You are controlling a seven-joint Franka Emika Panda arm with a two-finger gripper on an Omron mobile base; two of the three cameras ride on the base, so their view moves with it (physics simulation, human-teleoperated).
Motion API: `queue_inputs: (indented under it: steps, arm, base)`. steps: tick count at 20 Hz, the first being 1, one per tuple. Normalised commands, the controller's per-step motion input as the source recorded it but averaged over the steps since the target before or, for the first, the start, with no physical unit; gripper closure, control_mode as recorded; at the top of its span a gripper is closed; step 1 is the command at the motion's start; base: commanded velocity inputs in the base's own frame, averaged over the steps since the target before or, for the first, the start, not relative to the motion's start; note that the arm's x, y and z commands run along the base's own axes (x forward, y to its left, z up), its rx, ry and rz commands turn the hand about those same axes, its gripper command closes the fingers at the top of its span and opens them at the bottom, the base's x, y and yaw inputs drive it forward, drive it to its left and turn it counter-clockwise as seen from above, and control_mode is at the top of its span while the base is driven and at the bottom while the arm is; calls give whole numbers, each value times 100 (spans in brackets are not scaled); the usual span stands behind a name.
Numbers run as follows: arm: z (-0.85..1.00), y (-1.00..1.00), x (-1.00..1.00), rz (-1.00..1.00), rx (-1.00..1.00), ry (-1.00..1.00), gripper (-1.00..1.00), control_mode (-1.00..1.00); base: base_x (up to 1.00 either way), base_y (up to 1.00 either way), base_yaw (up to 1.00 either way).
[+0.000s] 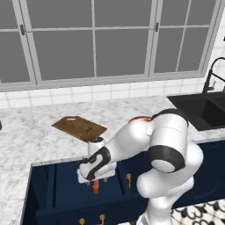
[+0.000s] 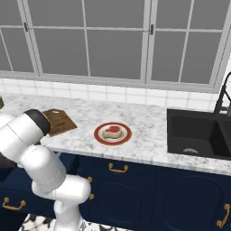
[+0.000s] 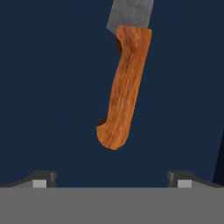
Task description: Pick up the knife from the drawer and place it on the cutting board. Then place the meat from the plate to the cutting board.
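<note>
Marble counter point(image 1: 39, 132) running below a white tiled backsplash point(image 1: 88, 94) and a wide grey-framed window point(image 1: 94, 39). Black sink point(image 2: 198, 131) set into the counter at right, with a black faucet point(image 2: 223, 97) behind it. Navy cabinet fronts point(image 2: 135, 189) with gold handles point(image 2: 118, 169) beneath.

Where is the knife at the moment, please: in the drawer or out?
In. The knife lies flat on the drawer floor, with the open claw above its orange handle, not touching it.
</note>
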Motion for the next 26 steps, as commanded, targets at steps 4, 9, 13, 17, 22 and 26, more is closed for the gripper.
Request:
queue_inputs:
  steps: [4,9,13,17,22,26]
  arm:
    - [-24,9,3,-11,-6,-6,-100,-100]
    - [-18,0,12,-10,-1,-3,-100,-100]
    - [-13,0,19,-2,0,-1,-100,-100]
    - [-5,0,7,0,0,-2,-100,-100]
    - [-12,0,0,0,0,-4,-100,-100]
    - [-24,-10,-5,-1,0,-8,-100,-100]
  base:
    - [0,0,0]
    - [0,0,0]
    - [0,0,0]
    - [0,0,0]
    - [0,0,0]
    - [0,0,0]
